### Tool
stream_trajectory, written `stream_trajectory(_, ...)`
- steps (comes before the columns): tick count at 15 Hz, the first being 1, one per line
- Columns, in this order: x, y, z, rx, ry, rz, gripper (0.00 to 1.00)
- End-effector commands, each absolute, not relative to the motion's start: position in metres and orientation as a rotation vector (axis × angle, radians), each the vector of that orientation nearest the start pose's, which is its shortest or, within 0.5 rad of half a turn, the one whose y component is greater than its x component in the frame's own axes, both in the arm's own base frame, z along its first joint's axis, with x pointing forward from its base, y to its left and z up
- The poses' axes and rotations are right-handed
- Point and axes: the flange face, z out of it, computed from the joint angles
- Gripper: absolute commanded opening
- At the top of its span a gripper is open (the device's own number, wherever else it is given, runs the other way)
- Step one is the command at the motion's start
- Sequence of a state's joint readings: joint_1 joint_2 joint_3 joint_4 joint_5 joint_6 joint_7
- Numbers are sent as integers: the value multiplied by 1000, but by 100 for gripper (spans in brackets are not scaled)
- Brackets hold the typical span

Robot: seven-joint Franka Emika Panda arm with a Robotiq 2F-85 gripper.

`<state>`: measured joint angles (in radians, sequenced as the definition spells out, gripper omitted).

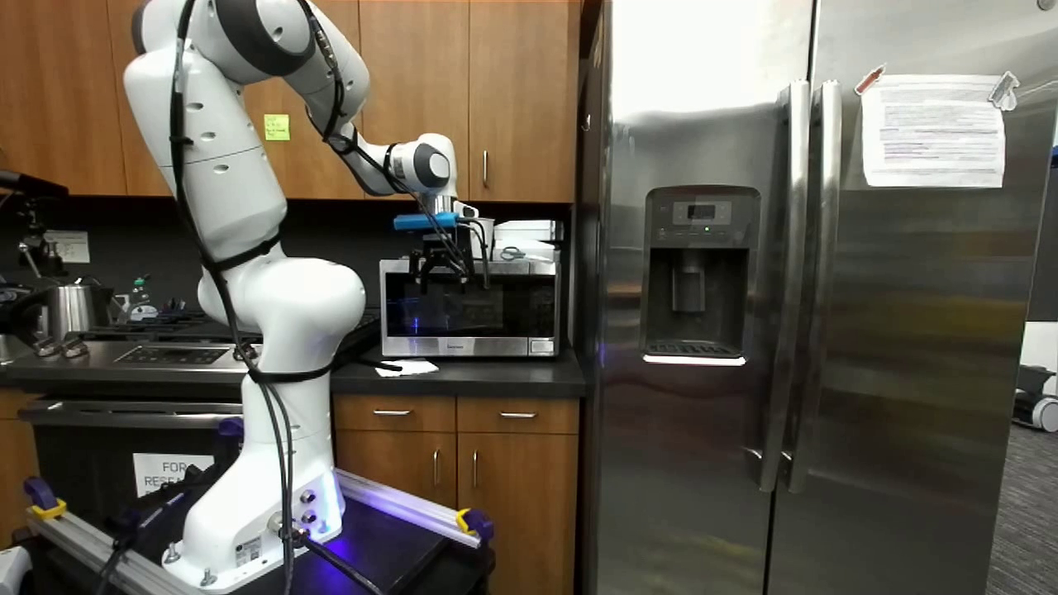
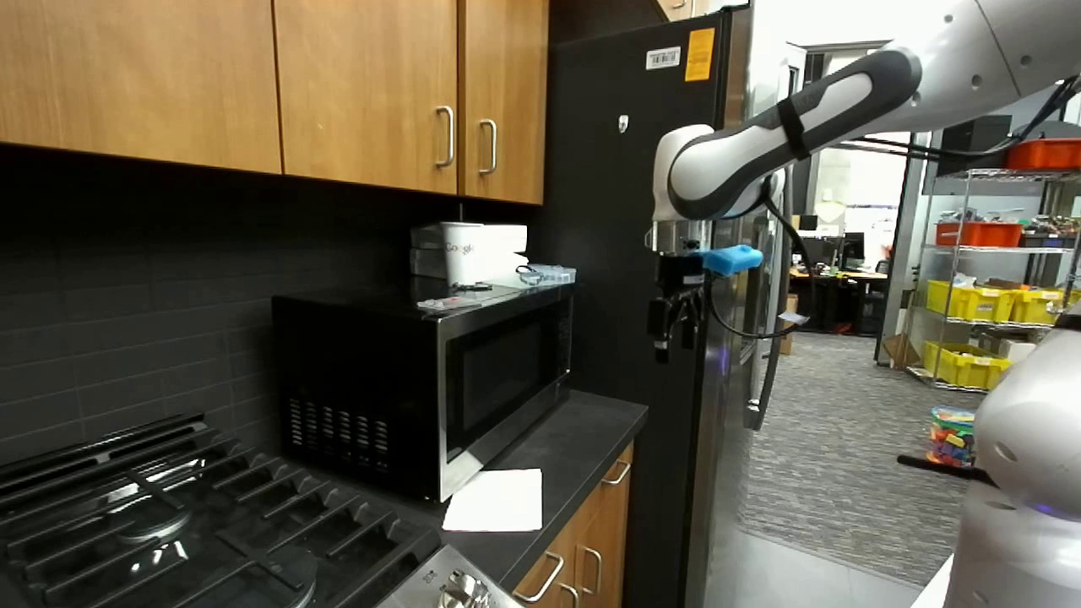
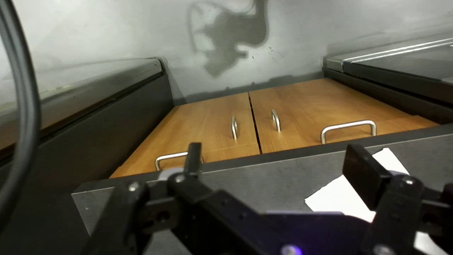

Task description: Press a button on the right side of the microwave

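While the tool (image 3: 275, 161) hangs downward, spread and empty, in front of the microwave (image 1: 469, 318) on the bench (image 1: 496, 377), the press should go best if it closes into one blunt tip, turns to face the control strip (image 1: 542, 307) at the right end, then pushes squarely

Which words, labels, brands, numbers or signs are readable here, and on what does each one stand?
"Google": white container
"FOR RESEA", rest hidden: oven sign
Too small or blurred: microwave lettering, fridge paper, green note, base label, barcode label, orange sticker, wall notice, stove marking, dispenser panel
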<state>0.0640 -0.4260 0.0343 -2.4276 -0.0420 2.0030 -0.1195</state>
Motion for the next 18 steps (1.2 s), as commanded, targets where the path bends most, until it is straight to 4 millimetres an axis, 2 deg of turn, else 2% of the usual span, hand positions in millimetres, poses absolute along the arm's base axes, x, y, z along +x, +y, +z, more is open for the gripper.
stream_trajectory(1,415,62,456,-3160,-295,-151,100)
stream_trajectory(5,412,84,436,-3136,-163,-299,100)
stream_trajectory(11,421,73,450,-3152,-31,-523,100)
stream_trajectory(14,421,62,458,-3187,-92,-607,100)
stream_trajectory(18,414,48,459,-3210,-267,-650,100)
